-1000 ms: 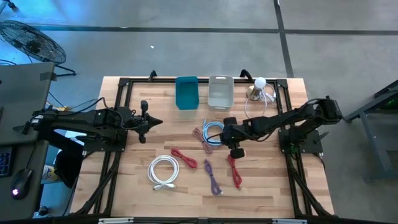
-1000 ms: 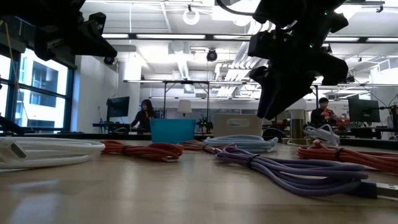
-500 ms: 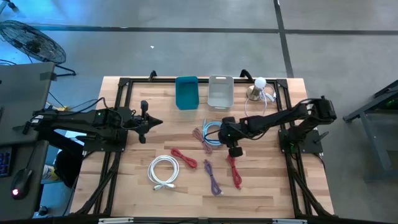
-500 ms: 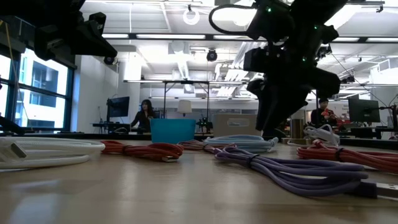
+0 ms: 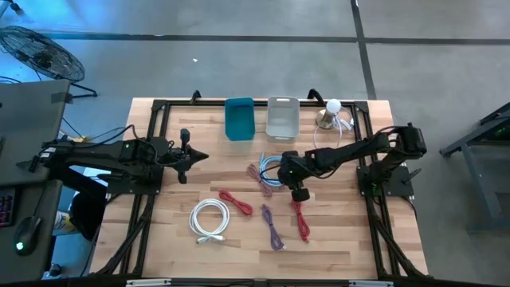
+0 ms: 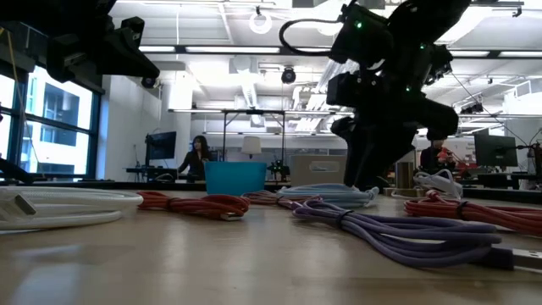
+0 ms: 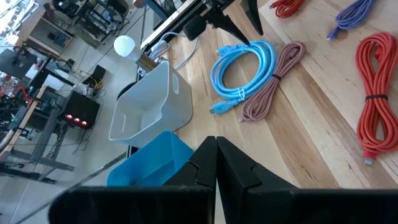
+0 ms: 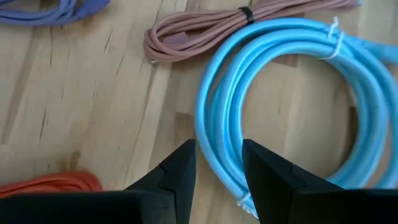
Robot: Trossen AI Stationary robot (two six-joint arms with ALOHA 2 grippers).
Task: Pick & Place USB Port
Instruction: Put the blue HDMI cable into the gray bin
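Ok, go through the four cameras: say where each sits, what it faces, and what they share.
High: overhead, straight down on the table; both arms show.
Low: table height, facing the room; right gripper hangs open.
Left wrist: past the shut left gripper toward the blue bin.
Right wrist: down between open fingers.
Shared: the blue cable coil, in both wrist views.

I saw a matt, grained wooden table (image 5: 343, 231), a glossy blue plastic-sheathed cable (image 8: 292, 99) on it, and smooth plastic bins (image 5: 282, 116).

Bright overhead light, backlit low view
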